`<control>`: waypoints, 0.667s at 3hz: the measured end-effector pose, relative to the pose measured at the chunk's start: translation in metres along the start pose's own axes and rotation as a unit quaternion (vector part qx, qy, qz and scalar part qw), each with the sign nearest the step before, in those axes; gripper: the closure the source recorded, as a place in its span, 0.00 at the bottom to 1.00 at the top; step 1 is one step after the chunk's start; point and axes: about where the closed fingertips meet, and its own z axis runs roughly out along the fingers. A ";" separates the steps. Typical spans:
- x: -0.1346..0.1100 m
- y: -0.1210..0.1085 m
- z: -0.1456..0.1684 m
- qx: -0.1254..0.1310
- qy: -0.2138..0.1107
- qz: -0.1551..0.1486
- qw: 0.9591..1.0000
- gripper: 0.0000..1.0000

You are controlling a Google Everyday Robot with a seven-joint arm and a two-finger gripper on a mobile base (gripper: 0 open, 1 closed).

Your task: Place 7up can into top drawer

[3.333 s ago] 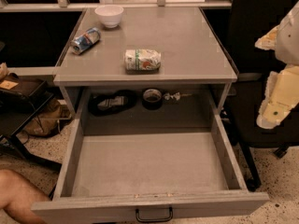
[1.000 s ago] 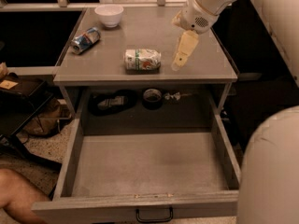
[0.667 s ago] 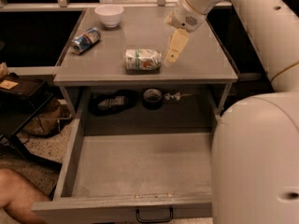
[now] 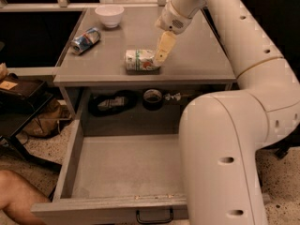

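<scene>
Pale yellow two-finger hand, at the end of the white jointed robot arm: low over the grey table, tip pointing down and to the left. Sits at the right end of the small white 7up can with green bands, touching it or just short of it; cannot tell which. Spread wide, not clamped on anything.

Lies on its side, that 7up can, near the front edge of the table, roughly midway along it, not lifted.

Further back and to the left on the same table: a blue and silver can, also on its side, well apart from the 7up can. Behind that, near the far edge, a white round bowl, upright.

Under the table, at the back: a coil of black cable and, just beside it to the right, a dark roll of tape.

Below and in front: the wide, shallow grey top drawer, pulled fully out, with a small black metal handle on its front panel. Right part hidden by the thick white arm segment in the foreground.

At the lower left corner, beside the drawer: a bare human knee over the speckled floor.
</scene>
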 end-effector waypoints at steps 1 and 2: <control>0.000 -0.006 0.021 -0.011 -0.007 0.004 1.000 0.00; -0.002 -0.007 0.040 -0.025 -0.013 0.006 1.000 0.00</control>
